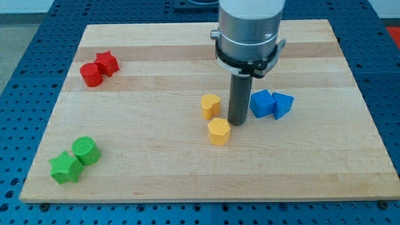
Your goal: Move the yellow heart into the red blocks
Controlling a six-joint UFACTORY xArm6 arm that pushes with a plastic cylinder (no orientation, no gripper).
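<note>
No hand here; my tip (237, 121) sits at 3 o'clock of the yellow heart (210, 106), mid-worktop (156, 169). Heart looks light, rigid, slidey; push its right flank toward red blocks (99, 69) at 10 o'clock.

no text, label, brand, number or sign could be read anywhere in the frame.
</note>
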